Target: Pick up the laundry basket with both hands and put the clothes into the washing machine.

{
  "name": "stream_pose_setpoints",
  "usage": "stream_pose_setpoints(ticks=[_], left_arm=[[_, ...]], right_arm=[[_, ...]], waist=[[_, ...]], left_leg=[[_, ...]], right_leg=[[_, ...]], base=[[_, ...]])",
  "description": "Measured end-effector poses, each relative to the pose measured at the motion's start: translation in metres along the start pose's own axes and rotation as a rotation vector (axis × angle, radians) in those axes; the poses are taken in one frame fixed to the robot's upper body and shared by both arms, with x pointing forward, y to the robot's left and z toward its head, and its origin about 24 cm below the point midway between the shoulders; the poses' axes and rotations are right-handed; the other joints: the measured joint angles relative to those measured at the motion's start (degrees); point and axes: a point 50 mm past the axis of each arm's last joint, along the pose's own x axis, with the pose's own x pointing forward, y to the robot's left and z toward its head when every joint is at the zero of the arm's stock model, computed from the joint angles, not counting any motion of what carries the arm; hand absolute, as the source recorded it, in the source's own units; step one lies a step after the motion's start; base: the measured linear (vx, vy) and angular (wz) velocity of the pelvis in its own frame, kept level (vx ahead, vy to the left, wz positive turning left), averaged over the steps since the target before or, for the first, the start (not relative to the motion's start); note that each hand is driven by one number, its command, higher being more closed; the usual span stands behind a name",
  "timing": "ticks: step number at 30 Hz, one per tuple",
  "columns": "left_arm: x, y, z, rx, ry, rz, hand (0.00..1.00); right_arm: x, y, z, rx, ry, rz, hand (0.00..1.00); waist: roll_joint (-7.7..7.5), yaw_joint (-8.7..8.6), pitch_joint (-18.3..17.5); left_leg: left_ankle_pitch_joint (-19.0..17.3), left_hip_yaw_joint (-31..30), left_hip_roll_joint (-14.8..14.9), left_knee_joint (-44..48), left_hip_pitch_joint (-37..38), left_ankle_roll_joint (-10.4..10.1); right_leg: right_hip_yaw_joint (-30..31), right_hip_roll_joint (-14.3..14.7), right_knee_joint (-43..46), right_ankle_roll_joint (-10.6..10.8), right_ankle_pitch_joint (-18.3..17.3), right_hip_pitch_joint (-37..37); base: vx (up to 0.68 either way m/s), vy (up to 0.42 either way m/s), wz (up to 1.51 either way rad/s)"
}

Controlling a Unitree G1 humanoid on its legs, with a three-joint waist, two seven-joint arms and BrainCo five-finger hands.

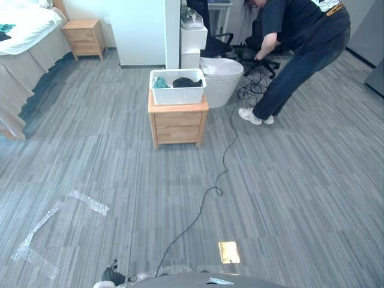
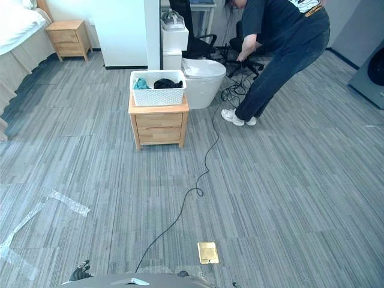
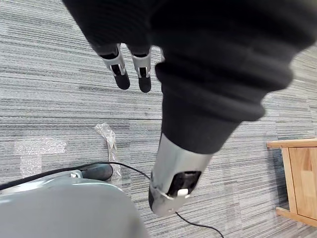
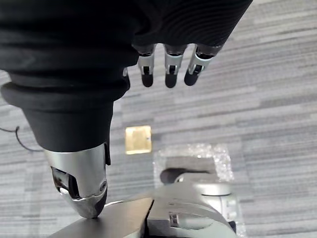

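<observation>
The laundry basket (image 1: pixel 177 87), white with perforated walls, stands on a low wooden surface (image 1: pixel 177 123) with drawers, in the middle of the room and well away from the robot across grey striped carpet. The clothes lie inside it: a teal piece (image 1: pixel 160 83) at its left end and a dark piece (image 1: pixel 186 82) to the right of that. Just right of the basket and a little farther off sits a white rounded tub (image 1: pixel 222 81). Beyond it a person (image 1: pixel 300 54) in dark clothes and white shoes bends forward, reaching toward an office chair (image 1: pixel 264 57). At the far right edge of the room is a grey machine (image 2: pixel 373 72) with a round dark door. Far left are a bed (image 1: pixel 24 30) and a second wooden bedside cabinet (image 1: pixel 84 37). Near the robot, a brass floor plate (image 1: pixel 228 252) is set into the carpet, and strips of clear tape (image 1: pixel 90 204) lie to the near left. The left robot hand (image 3: pixel 176 168) hangs over the carpet with its fingers (image 3: pixel 120 74) straight and loosely spread, thumb apart, holding nothing. The right robot hand (image 4: pixel 81 183) hangs the same way above the floor plate, its fingers (image 4: pixel 169 72) relaxed in a row and empty.
</observation>
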Motion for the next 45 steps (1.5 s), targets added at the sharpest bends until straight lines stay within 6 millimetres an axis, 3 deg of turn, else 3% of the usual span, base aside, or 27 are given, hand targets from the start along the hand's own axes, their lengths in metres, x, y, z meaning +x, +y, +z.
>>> stream_pose_setpoints(ticks=[20,38,39,41,45], left_arm=[[0.001,-0.001,0.003,-0.021,-0.014,-0.010,0.00],[0.002,0.001,0.005,-0.017,-0.015,-0.006,0.00],[0.002,0.000,0.007,-0.017,-0.019,-0.006,0.00],[0.002,0.000,0.007,-0.017,-0.021,-0.003,0.00],[0.002,0.001,0.008,-0.028,-0.023,0.002,0.00]], right_arm=[[0.001,0.000,0.004,0.001,-0.015,-0.001,0.00],[0.002,0.001,0.011,0.001,-0.031,0.002,0.00],[0.002,0.001,0.012,0.001,-0.032,0.002,0.00],[0.002,0.001,0.011,0.001,-0.031,0.001,0.00],[0.002,0.001,0.013,0.001,-0.037,0.002,0.00]], waist=[[-0.16,-0.09,0.46],[-0.96,-0.63,1.17],[-0.44,-0.70,1.52],[-1.08,-0.41,1.29],[-0.66,-0.45,1.82]], left_leg=[[0.40,0.60,-0.08,-0.92,0.49,-0.14],[0.92,-1.90,-0.21,-0.95,0.02,-0.28],[1.00,-2.37,-0.26,-0.95,-0.23,-0.38],[1.07,-2.67,-0.25,-0.95,-0.64,-0.48],[0.84,-3.92,-0.13,-0.92,-1.10,-0.63]], right_leg=[[-1.36,-0.36,-1.19,1.15,0.39,0.61],[-4.07,-0.37,-2.62,0.71,0.89,2.06],[-4.61,-0.43,-2.81,0.73,0.84,2.06],[-4.89,-0.42,-2.88,0.72,0.83,2.04],[-6.11,-0.30,-2.48,0.02,-0.10,2.08]], base=[[-0.05,-0.010,0.00],[-0.02,-0.022,0.07],[-0.06,-0.022,0.24],[-0.02,-0.019,0.14],[0.00,-0.029,0.14]])
